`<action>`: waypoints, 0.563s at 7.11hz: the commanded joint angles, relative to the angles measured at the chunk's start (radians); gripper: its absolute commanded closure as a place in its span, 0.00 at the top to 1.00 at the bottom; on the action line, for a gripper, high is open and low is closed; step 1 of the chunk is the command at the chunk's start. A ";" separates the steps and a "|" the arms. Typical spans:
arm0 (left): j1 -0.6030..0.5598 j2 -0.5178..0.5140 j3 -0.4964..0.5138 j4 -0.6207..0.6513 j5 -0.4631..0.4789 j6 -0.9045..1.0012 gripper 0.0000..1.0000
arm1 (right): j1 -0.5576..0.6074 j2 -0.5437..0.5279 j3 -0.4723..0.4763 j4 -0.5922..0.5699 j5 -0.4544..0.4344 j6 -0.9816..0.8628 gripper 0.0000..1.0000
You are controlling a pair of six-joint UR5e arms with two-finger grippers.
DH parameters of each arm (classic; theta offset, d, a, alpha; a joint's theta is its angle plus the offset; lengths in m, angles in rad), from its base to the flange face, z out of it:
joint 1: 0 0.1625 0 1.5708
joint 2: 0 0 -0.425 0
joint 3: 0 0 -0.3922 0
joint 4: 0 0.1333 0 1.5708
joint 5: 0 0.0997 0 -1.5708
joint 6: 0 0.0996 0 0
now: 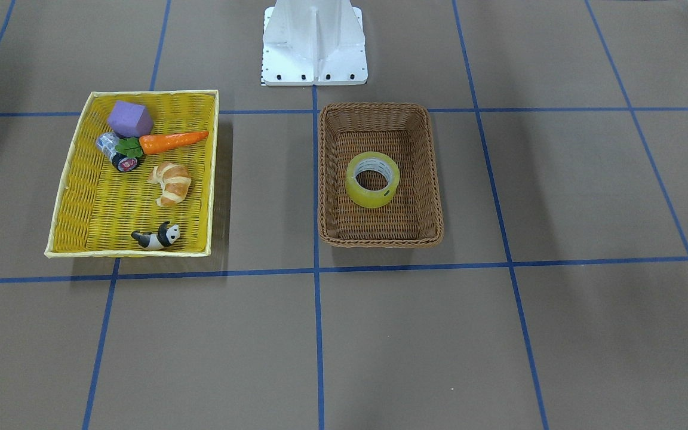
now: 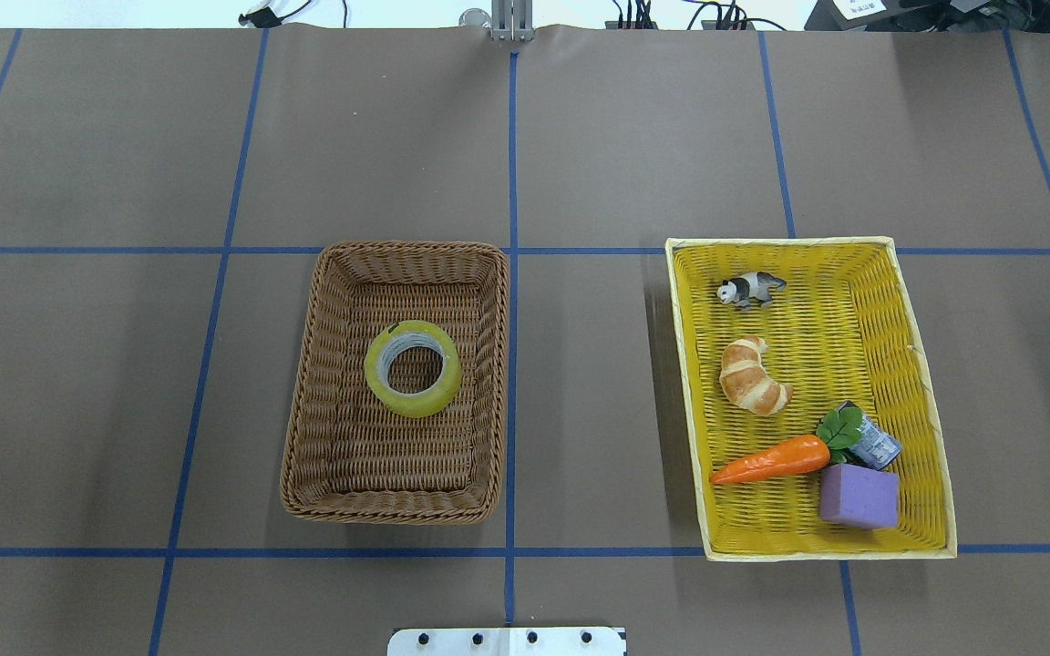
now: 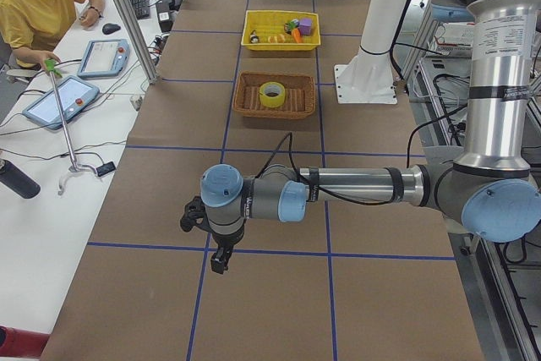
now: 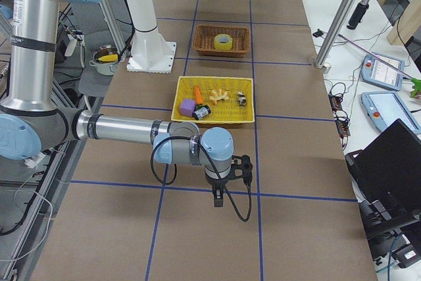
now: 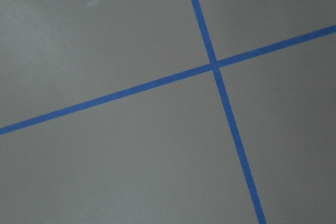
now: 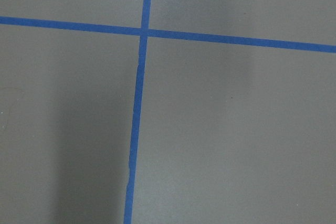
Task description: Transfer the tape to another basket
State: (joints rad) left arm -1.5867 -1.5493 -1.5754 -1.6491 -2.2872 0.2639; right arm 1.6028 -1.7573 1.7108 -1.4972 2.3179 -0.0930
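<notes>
- Tape [image 2: 413,405] is well apart from both hands. The left gripper [image 3: 220,261] and right gripper [image 4: 218,199] hang over bare table at opposite ends, and from these side views I cannot tell whether either is parted or closed.
- From the left gripper the roll lies inward along the table. It sits on that arm's half, so the left arm is probably the nearer one.
- It rests mid-floor in the brown wicker basket [image 2: 306,383], clear of the walls and beside the yellow woven basket [image 2: 921,383].
- The roll lies flat with its core hole upward and its axis vertical. Being round in plan, it has no long axis.
</notes>
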 commanded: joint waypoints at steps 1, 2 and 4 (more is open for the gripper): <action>0.000 0.000 0.000 0.000 0.000 0.000 0.99 | 0.000 -0.034 0.044 0.000 -0.008 -0.001 1.00; 0.001 0.000 0.000 0.000 0.000 0.000 0.99 | 0.000 -0.034 0.044 0.000 -0.008 -0.001 1.00; 0.001 0.000 -0.002 -0.001 0.000 0.000 0.99 | 0.000 -0.030 0.053 -0.002 -0.047 0.001 1.00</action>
State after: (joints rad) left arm -1.5863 -1.5493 -1.5763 -1.6493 -2.2872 0.2638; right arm 1.6030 -1.7891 1.7562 -1.4975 2.2978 -0.0933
